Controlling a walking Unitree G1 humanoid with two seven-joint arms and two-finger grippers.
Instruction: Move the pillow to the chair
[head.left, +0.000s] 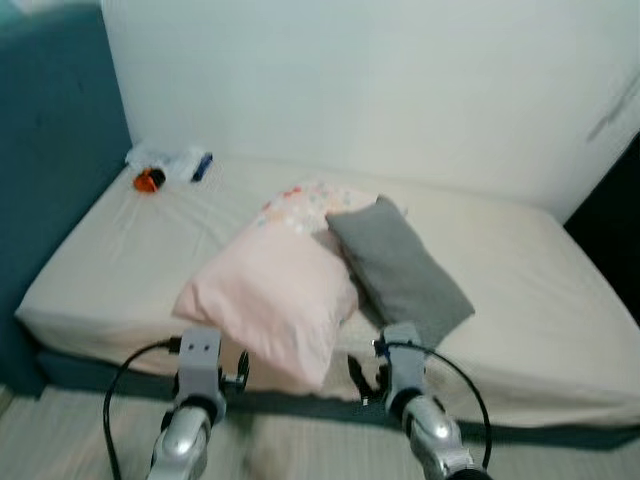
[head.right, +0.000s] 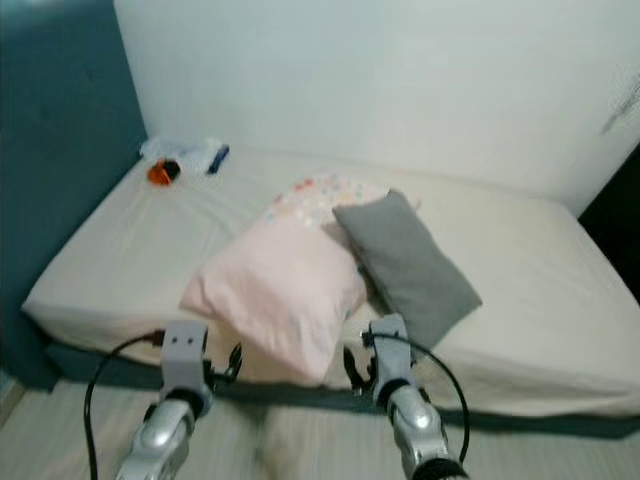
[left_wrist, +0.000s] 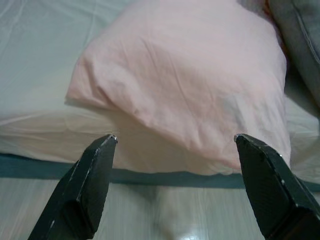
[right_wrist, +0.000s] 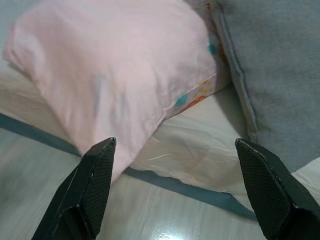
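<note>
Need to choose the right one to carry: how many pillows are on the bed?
2. A pink pillow overhangs the bed's near edge; a grey pillow lies on its right, touching it; the dotted white part behind is the pink pillow's far end. More could be hidden beneath.

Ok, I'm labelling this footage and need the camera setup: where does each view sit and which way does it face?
Left eye view: on the head, looking forward and down at the bed; both silver arms show below.
Right eye view: its stereo twin, same scene.
Left wrist view: along the open left gripper at the pink pillow.
Right wrist view: along the open right gripper at that pillow and the grey pillow.
All four share the pink pillow.
</note>
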